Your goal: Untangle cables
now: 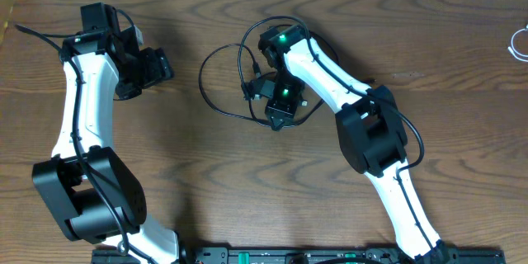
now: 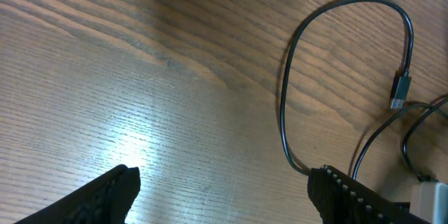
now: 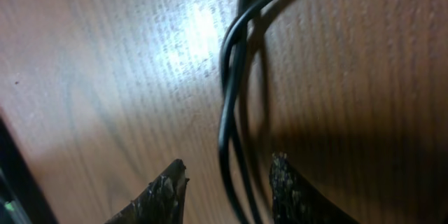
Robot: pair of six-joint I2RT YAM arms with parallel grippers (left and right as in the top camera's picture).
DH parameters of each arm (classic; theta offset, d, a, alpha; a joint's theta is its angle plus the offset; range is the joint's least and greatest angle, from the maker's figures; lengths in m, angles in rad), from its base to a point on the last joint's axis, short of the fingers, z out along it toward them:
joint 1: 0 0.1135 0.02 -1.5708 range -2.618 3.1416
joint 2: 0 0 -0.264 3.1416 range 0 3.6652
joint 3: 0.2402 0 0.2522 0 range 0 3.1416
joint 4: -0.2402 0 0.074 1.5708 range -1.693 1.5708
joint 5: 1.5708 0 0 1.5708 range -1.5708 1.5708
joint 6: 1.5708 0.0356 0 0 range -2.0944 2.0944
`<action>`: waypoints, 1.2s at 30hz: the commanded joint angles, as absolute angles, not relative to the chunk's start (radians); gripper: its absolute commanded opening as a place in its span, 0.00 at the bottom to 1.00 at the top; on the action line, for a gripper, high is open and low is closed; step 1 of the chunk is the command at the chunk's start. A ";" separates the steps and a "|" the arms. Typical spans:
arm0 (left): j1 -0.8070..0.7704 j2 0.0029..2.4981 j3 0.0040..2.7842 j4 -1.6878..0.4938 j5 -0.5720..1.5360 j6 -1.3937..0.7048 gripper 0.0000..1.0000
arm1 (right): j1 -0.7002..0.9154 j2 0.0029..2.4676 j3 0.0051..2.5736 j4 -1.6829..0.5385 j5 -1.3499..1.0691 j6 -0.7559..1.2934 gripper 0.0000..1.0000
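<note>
- black cable (image 1: pixel 201 82) lies in loose loops mid-worktop (image 1: pixel 214 190), partly under the right wrist.
- right fingers (image 3: pixel 164 192) straddle two of its strands, gaps either side, not clamped.
- left fingers (image 2: pixel 105 192) released, spread wide, holding nothing.
- white cable (image 1: pixel 520 45) at the far right edge, well apart.

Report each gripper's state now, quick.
Left gripper: open wide, holding nothing.
Right gripper: partly open, jaws straddling the black cable, not clamped on it.
</note>
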State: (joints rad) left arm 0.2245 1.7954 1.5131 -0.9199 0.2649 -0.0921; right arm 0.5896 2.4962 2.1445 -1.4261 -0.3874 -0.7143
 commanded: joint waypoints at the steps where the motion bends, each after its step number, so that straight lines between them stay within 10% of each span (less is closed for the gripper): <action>1: 0.223 1.795 1.504 -0.928 0.280 -0.075 0.82 | 0.597 2.508 2.143 -1.424 -0.394 -0.704 0.35; 11: 0.223 1.795 1.504 -0.936 0.280 -0.075 0.82 | 0.598 2.508 2.084 -1.361 -0.391 -0.703 0.29; 19: 0.223 1.795 1.504 -0.935 0.281 -0.075 0.82 | 0.596 2.508 2.083 -1.353 -0.391 -0.666 0.01; 36: 0.086 1.795 1.504 -0.945 0.280 -0.086 0.78 | 0.536 2.322 2.460 -1.480 -0.336 -0.509 0.01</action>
State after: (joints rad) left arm 0.1131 1.7954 1.5131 -0.9443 0.2657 -0.0887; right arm 0.5640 2.4290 2.3924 -1.4792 -0.3580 -0.5716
